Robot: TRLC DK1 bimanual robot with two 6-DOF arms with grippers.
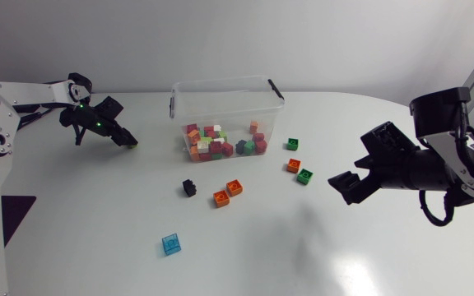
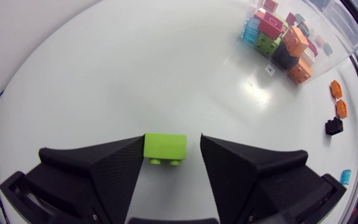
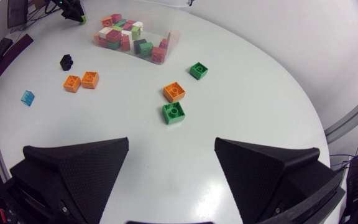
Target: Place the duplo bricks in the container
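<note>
Lime brick [image 2: 165, 148] sits between the left gripper [image 2: 172, 140] fingers, against one with a gap to the other; gripper spread, not pinching. Right gripper [image 3: 172, 143] spread wide, holding nothing.

Clear glossy plastic container [image 1: 220, 103], smooth plastic bricks [image 1: 234, 187]; glossy white table [image 1: 319, 255], matte grainy fingers [image 3: 79, 168]

Free table [image 1: 151, 123] between left tool [image 1: 128, 141] and container [image 1: 220, 97]; loose bricks [image 1: 234, 187] mid-table.

A white counter [image 1: 319, 263] carries a clear container [image 1: 220, 100] near its far edge. Nearer the front lie orange bricks [image 1: 234, 187], green bricks [image 1: 304, 176], a black brick [image 1: 188, 188] and a blue brick [image 1: 171, 243].
</note>
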